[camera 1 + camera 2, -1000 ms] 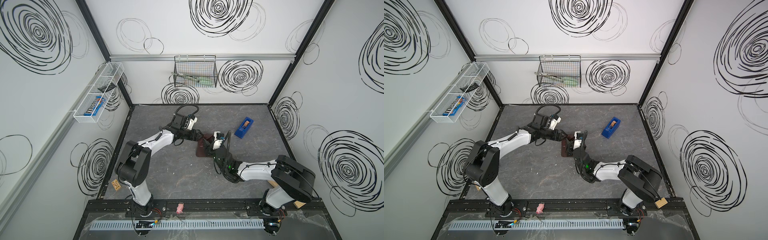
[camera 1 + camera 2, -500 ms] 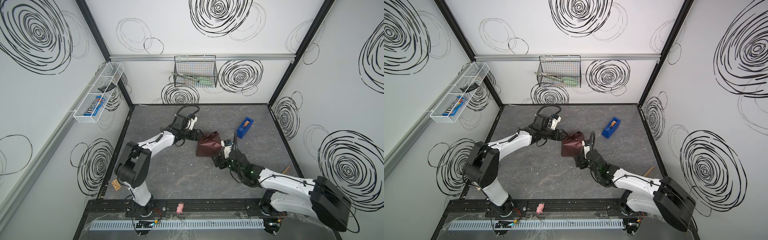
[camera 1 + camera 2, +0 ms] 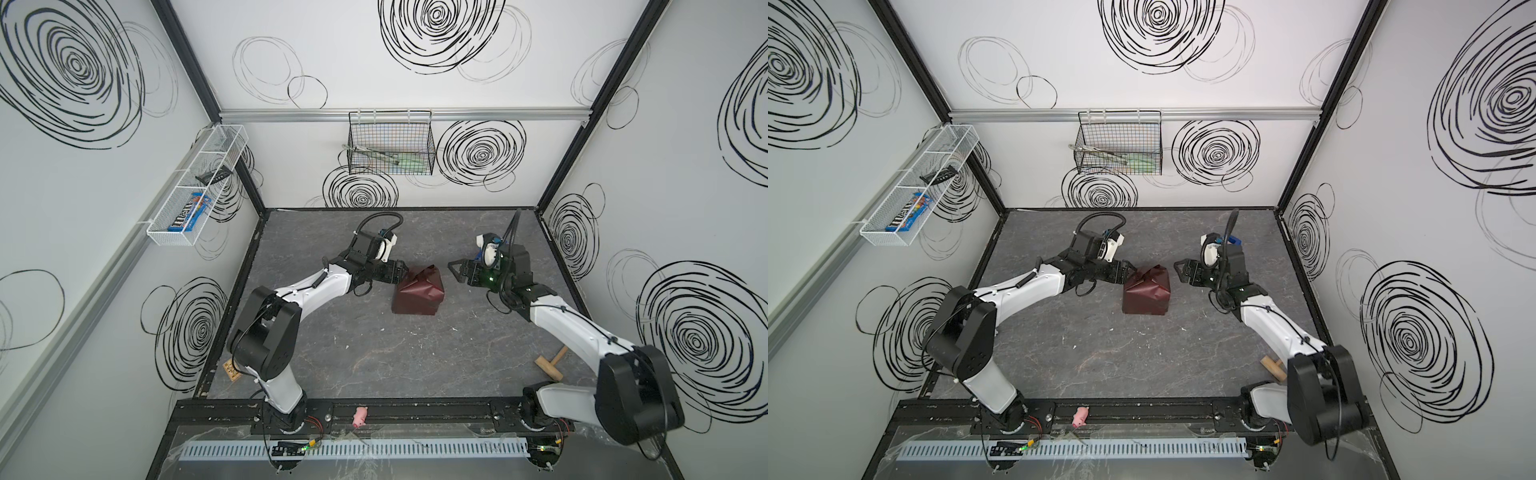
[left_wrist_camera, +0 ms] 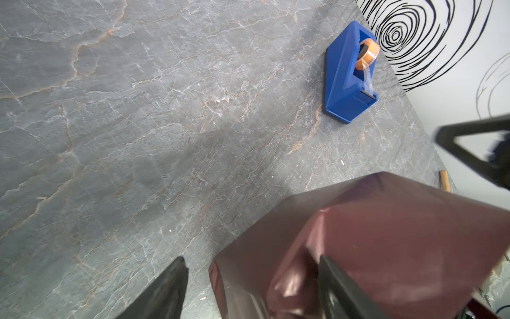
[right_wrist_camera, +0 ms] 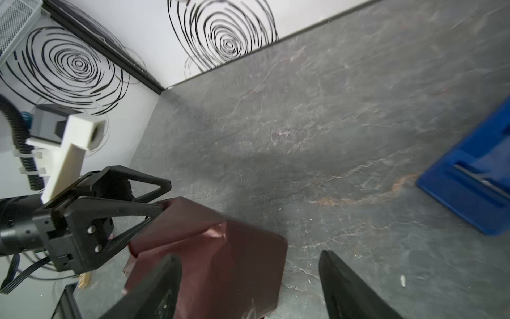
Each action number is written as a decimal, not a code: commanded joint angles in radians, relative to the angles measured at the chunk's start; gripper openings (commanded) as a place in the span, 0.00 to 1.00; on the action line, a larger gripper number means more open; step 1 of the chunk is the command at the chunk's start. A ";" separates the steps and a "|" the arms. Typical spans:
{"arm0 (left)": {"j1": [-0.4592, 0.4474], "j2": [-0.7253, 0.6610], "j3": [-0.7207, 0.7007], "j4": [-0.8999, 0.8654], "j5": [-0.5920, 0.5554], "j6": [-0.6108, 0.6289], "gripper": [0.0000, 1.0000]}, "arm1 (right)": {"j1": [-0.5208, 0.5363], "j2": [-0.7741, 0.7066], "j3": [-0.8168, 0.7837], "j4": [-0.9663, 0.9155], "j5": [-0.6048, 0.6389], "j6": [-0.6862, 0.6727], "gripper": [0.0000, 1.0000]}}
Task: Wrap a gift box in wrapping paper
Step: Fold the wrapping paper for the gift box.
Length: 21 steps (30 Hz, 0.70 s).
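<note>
Wrapping paper (image 3: 417, 293), bunched into a maroon bundle, is sitting mid-desk (image 3: 374, 353) in both top views. The left gripper (image 3: 402, 272) is gaping at its corner, and the right gripper (image 3: 454, 271) is gaping near it (not touching). Left wrist view: jaws are straddling the paper's corner, gripping nothing. Right wrist view: jaws are standing wide and empty, with the blue tape dispenser (image 5: 474, 187) lying well aside.

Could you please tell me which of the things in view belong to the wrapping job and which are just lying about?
Job: wrapping paper, bundled up, presumably over the unseen gift box; probably the tape dispenser.
Lying about: wooden mallet; pink toy pig; wire basket on the back wall; wall shelf with candy.
</note>
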<state>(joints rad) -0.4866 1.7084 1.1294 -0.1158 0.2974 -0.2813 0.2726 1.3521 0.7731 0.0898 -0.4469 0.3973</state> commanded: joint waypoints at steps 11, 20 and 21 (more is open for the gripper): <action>-0.040 0.025 -0.064 -0.126 -0.052 0.030 0.77 | -0.025 0.374 0.272 -0.005 -0.403 -0.104 0.89; -0.044 0.020 -0.069 -0.130 -0.056 0.033 0.77 | -0.010 0.454 0.342 -0.083 -0.519 -0.188 0.88; -0.044 0.019 -0.069 -0.130 -0.056 0.032 0.77 | -0.009 0.452 0.339 -0.094 -0.521 -0.200 0.88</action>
<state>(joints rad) -0.4995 1.6978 1.1156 -0.0994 0.2653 -0.2810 0.2539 1.8038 1.0882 0.0559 -0.8951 0.2634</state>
